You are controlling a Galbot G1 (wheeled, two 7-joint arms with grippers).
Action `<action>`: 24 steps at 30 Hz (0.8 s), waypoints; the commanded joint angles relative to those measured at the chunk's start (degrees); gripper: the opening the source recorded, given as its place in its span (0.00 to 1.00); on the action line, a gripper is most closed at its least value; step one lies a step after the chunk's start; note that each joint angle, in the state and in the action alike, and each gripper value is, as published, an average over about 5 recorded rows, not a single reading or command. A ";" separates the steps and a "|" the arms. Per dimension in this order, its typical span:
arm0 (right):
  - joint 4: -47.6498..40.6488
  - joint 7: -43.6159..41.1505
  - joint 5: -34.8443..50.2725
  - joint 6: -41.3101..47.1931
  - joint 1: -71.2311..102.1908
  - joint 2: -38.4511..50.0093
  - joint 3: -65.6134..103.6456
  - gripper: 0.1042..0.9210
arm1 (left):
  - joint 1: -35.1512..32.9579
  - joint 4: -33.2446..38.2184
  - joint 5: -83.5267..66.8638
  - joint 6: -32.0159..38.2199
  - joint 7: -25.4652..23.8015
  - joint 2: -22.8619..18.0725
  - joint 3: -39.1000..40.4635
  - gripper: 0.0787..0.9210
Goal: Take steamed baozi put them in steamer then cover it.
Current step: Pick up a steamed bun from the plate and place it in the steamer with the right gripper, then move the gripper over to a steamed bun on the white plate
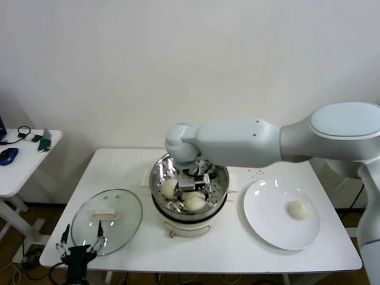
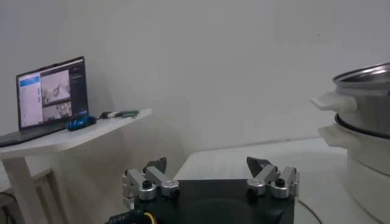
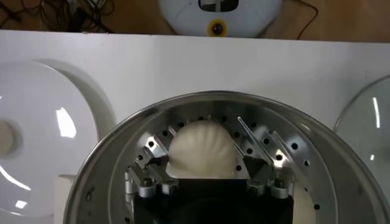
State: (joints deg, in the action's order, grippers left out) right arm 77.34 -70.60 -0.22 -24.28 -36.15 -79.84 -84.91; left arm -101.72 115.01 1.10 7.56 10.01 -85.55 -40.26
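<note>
The steamer (image 1: 157, 178) stands mid-table on its white pot base. My right gripper (image 1: 194, 189) reaches down into it. In the right wrist view its jaws stand wide open on either side of one baozi (image 3: 201, 149), which rests on the perforated floor inside the steamer (image 3: 103, 176). The head view shows two baozi in the basket (image 1: 170, 189) (image 1: 195, 203) and one more baozi (image 1: 298, 209) on the white plate (image 1: 261, 228). A fourth is not visible. The cover (image 1: 122, 228) lies flat on the table to the left. My left gripper (image 1: 81, 243) is open and empty at the cover's near edge.
A side table (image 1: 18, 169) with a mouse and small items stands at the far left; the left wrist view shows a laptop (image 2: 52, 91) on it. The steamer's handles (image 2: 332, 103) show at that view's right edge.
</note>
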 commanded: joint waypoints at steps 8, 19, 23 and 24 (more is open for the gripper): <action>-1.70 -1.99 7.41 0.50 -7.94 4.29 0.60 0.88 | 0.14 0.47 0.16 -0.41 0.02 0.09 0.20 0.88; -1.63 11.58 24.76 20.89 -14.88 24.87 -11.88 0.88 | 0.11 0.77 0.00 -0.41 -0.04 0.55 0.86 0.88; 0.05 18.07 26.22 36.00 -13.25 32.01 -12.92 0.88 | 0.20 0.78 -0.18 -0.43 -0.16 0.62 1.04 0.88; 0.14 17.86 25.68 37.69 -12.63 33.43 -12.44 0.88 | 0.19 0.78 -0.17 -0.44 -0.20 0.65 1.12 0.88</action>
State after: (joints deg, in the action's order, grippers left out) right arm 76.39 -63.21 17.45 -7.17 -47.15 -60.54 -92.11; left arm -101.51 115.75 0.95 7.11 9.91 -85.00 -39.19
